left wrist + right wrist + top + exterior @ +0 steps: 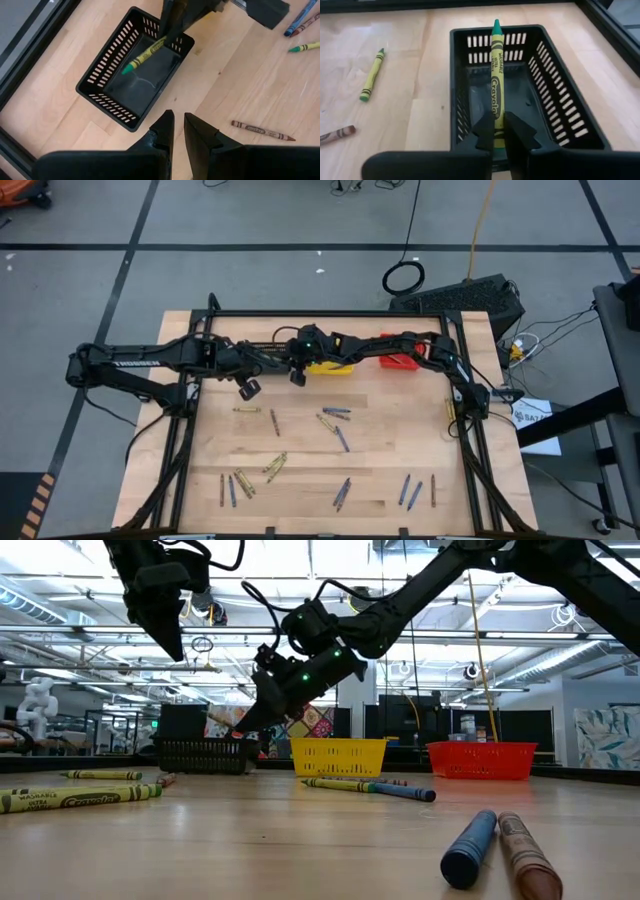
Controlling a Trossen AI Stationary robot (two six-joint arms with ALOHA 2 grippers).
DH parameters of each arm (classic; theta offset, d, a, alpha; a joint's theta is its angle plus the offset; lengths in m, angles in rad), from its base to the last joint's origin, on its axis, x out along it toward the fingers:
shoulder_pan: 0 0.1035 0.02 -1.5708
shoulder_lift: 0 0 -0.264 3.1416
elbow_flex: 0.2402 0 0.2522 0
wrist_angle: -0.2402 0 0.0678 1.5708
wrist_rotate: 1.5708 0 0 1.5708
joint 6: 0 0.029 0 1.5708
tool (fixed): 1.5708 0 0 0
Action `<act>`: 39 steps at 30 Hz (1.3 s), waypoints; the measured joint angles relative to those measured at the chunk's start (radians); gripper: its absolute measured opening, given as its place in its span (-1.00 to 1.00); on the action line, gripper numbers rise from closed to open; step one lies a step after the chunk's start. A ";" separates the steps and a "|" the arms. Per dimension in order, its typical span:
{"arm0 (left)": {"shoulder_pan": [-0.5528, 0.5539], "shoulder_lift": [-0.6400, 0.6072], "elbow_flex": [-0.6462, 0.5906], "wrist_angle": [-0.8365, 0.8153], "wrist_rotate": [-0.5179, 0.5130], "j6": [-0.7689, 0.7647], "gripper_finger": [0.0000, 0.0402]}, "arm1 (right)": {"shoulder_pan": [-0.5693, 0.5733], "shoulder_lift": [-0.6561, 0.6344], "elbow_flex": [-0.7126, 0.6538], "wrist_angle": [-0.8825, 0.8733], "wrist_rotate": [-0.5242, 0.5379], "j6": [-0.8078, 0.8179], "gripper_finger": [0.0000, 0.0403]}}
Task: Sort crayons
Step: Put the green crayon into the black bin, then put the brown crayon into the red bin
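My right gripper (pixel 499 127) reaches across to the black mesh basket (pixel 135 70) at the table's far side and is shut on a yellow-green crayon (pixel 496 65) over the basket. My left gripper (pixel 179 131) hangs just near of the basket, pointing steeply down, its fingers a narrow gap apart with nothing between them. Several other crayons (pixel 275 465) lie loose and flat on the wooden table. In the low view the right gripper (pixel 262 710) hangs over the black basket (pixel 208 753). My right gripper pinches the crayon's blunt rear end (pixel 497 120) between its two fingers. The crayon sticks out from the fingertips and slants slightly up, its green tip (pixel 127 69) over the inside of the basket. Whether the tip touches the basket, I cannot tell.
A yellow basket (pixel 330 366) and a red basket (pixel 398 361) stand to the right of the black one along the far edge. Loose crayons are scattered over the middle (pixel 335 415) and the near part (pixel 410 490) of the table. A black frame (pixel 470 440) runs around the tabletop.
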 joint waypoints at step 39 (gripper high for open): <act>-0.213 0.003 -0.078 0.013 0.128 -0.081 -0.78 | 0.096 -0.467 -0.001 -0.603 0.321 -0.231 -0.57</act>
